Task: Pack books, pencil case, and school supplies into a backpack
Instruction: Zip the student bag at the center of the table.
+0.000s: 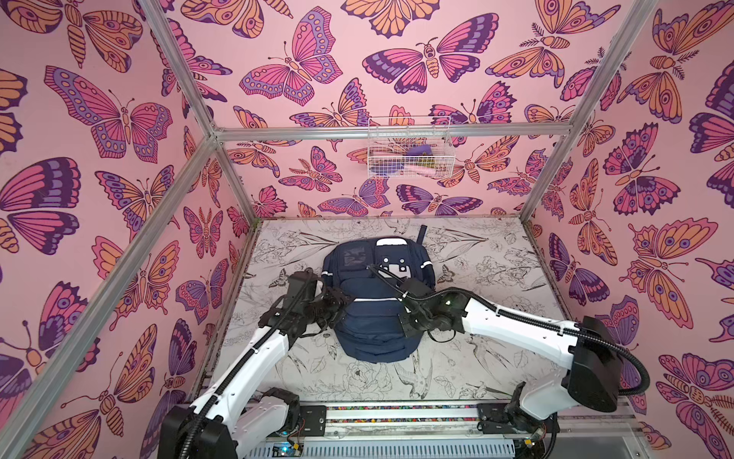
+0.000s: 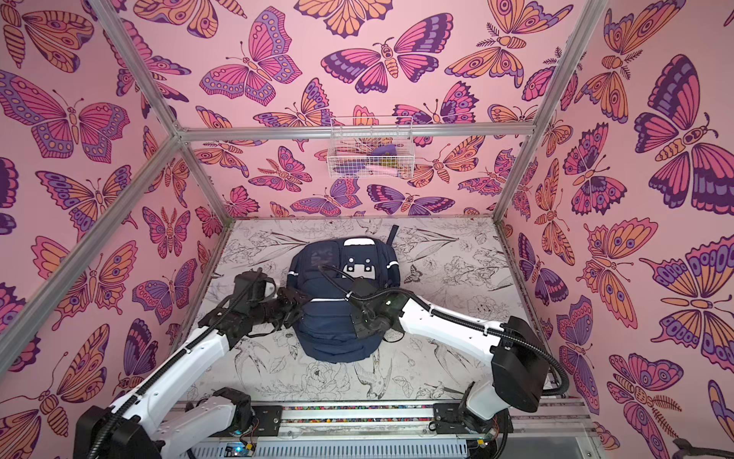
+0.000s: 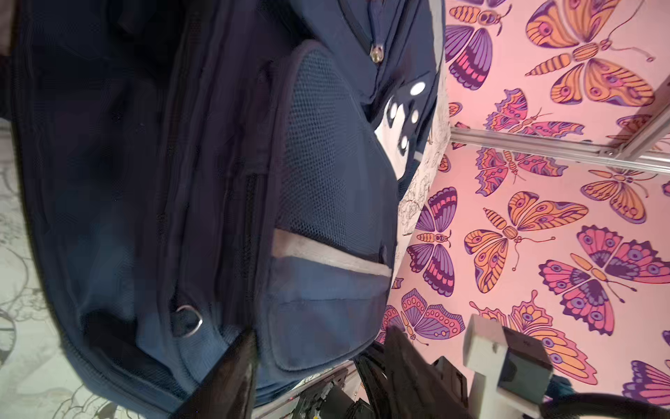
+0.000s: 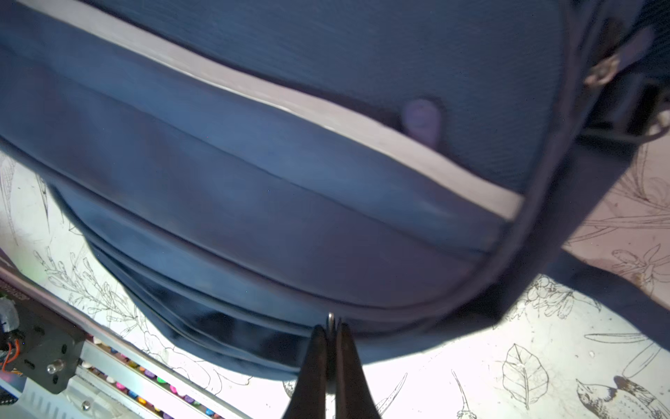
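One backpack (image 1: 369, 326), navy, lies flat near the middle of the flower-printed table (image 1: 496, 278) in both top views, front face up, with its white patch with dark dots (image 1: 393, 264) toward the back wall and its rounded end toward the arm bases. Its white reflective stripe (image 1: 373, 299) runs across the front between the two arms. Two grippers are at work on it, one on each flank. The left gripper (image 3: 321, 337) sits against the bag's left side; the left wrist view shows its dark fingers (image 3: 224, 377) standing apart, with the lower corner of the mesh front pocket (image 3: 319, 145) between them and nothing clasped. The right gripper (image 4: 330, 326) is low on the bag's right side, its two fingers pressed together at the seam along the bag's edge. A small metal loop (image 4: 330, 317) shows right at their tips, but I cannot tell whether it is pinched. One white wire basket (image 1: 409, 117) hangs on the back wall from the frame rail and holds purple and pink items too small to name.
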Action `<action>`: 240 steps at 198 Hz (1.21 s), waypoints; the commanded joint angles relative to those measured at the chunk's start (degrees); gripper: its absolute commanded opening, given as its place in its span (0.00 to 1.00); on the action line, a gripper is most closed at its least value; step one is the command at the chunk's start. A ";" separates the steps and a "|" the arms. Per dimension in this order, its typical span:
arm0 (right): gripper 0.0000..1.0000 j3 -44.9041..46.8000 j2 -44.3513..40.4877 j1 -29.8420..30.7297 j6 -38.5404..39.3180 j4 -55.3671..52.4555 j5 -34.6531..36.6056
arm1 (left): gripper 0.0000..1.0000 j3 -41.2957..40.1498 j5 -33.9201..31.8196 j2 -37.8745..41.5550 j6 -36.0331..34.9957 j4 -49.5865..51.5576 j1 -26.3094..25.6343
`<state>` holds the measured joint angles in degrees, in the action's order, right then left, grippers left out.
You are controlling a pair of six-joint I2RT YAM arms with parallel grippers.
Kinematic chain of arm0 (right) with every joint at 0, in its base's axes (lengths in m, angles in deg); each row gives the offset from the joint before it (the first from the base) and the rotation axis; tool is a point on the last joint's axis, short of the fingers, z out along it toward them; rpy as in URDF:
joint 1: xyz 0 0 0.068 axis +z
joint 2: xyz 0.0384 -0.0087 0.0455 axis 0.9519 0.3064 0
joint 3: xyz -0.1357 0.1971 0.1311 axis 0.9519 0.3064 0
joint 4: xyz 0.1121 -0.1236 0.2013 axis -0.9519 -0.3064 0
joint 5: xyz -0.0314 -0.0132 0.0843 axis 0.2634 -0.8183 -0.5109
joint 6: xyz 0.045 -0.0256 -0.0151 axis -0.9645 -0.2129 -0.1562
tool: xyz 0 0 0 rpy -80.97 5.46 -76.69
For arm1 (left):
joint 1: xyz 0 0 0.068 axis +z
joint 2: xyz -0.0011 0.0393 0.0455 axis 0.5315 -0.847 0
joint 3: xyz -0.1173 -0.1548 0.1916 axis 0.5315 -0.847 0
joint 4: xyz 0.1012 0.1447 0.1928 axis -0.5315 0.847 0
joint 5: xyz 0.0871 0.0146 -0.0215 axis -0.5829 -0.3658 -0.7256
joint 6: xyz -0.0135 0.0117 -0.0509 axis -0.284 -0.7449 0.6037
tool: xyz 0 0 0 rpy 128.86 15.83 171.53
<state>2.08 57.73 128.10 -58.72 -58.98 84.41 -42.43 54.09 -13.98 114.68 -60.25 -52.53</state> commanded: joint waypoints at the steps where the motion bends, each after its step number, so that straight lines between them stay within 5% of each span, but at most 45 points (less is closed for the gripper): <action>1: 0.00 -1.92 -0.38 0.83 -0.63 -0.17 -1.61 | 0.57 0.54 -1.33 -1.93 5.82 -1.91 -4.55; 50: 0.00 -0.48 -2.01 0.92 -1.43 0.29 -1.60 | 0.53 1.97 -4.59 -5.61 8.24 -5.47 -9.54; 99: 0.00 0.68 -3.59 0.92 -1.26 0.48 -1.10 | 0.22 -1.05 -6.93 -5.31 7.45 -5.18 -8.32; 159: 0.00 1.15 -3.96 0.93 -2.20 1.59 -1.23 | 0.78 -0.52 -10.59 3.78 12.80 1.90 -14.09; 182: 0.00 1.03 -3.92 0.93 -2.32 2.29 -1.41 | 0.76 1.04 -13.28 1.30 14.86 1.91 -19.02; 211: 0.00 1.55 -4.52 1.00 -2.75 3.50 -2.11 | 0.60 3.06 -13.37 -3.80 15.78 -0.50 -19.91; 240: 0.00 2.53 -5.76 1.27 -3.02 5.01 -2.95 | 0.62 4.46 -14.93 -6.78 16.45 -1.06 -20.00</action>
<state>4.33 54.56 128.26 -60.71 -56.59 83.71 -39.76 41.85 -19.33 125.11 -62.16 -72.29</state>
